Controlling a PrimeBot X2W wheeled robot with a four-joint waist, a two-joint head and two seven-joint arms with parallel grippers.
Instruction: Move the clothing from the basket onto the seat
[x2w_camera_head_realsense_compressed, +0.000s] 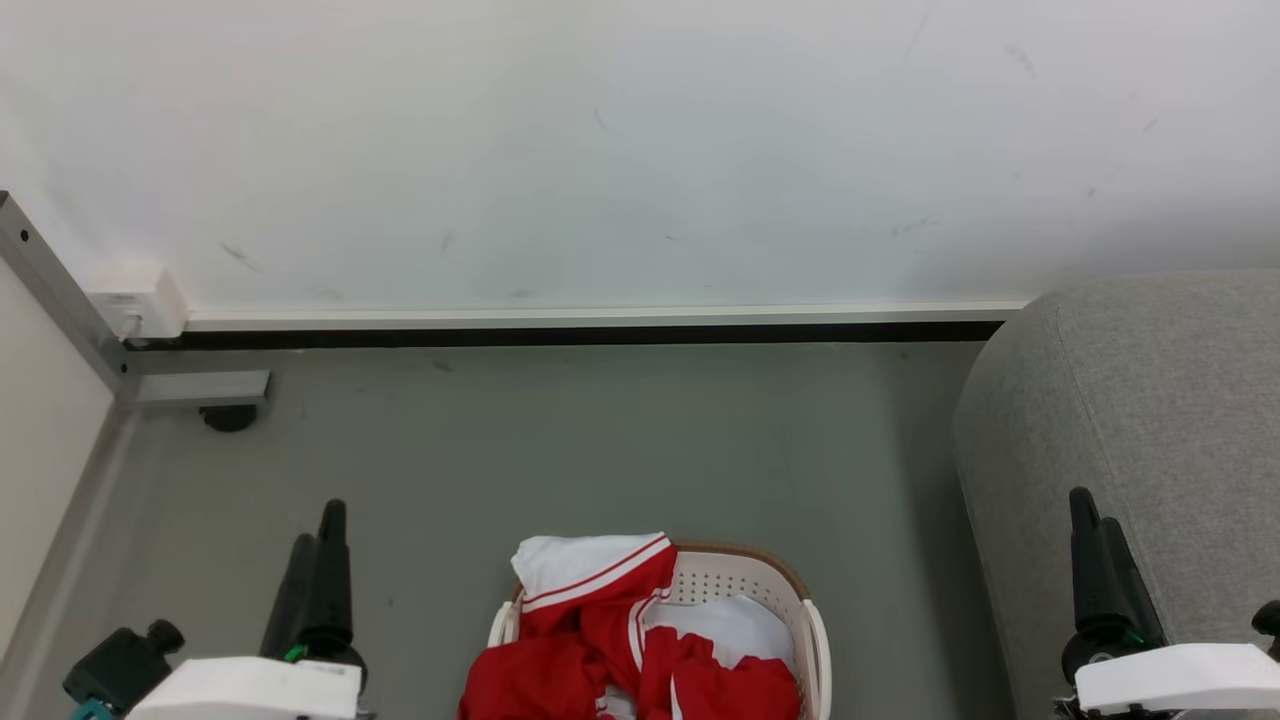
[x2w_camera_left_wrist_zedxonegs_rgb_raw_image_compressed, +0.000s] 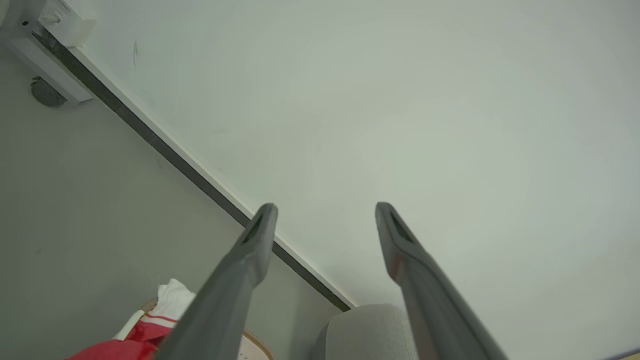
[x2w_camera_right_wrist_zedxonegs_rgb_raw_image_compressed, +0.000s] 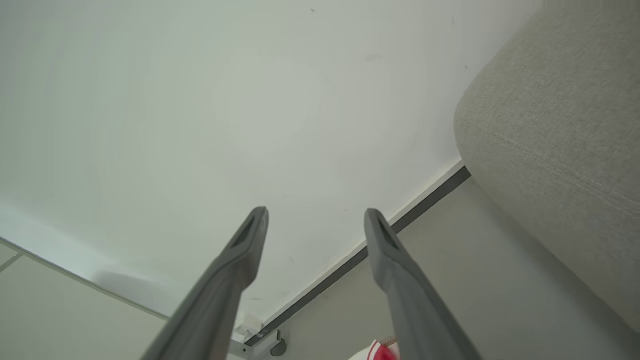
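Locate the basket (x2w_camera_head_realsense_compressed: 738, 580) at the bottom centre of the head view, standing on the grey floor (x2w_camera_head_realsense_compressed: 600, 440). The clothing (x2w_camera_head_realsense_compressed: 590, 650) lies inside it: red garments with white panels are heaped across the left and near part. One white piece with red-striped trim rises over the far-left rim. A white panel shows at the right, below the perforated far wall of the basket. (The frame edge cuts off the near side of the basket, so you cannot tell how that part is loaded.)

Locate the seat (x2w_camera_head_realsense_compressed: 1150, 420) at the right of the head view. It stands well apart from the basket, with bare floor between them. All clothing you can see is in the basket.

Check the left gripper (x2w_camera_head_realsense_compressed: 318, 525) at the lower left, left of the basket and apart from it. In the left wrist view its jaws stand wide open, and the wall (x2w_camera_head_realsense_compressed: 600, 150) and dark skirting (x2w_camera_head_realsense_compressed: 600, 335) show between them.

Check the right gripper (x2w_camera_head_realsense_compressed: 1092, 510) at the lower right, in front of the side of the seat. You cannot tell whether it touches the fabric. In the right wrist view its jaws also stand wide open, with wall showing between them.
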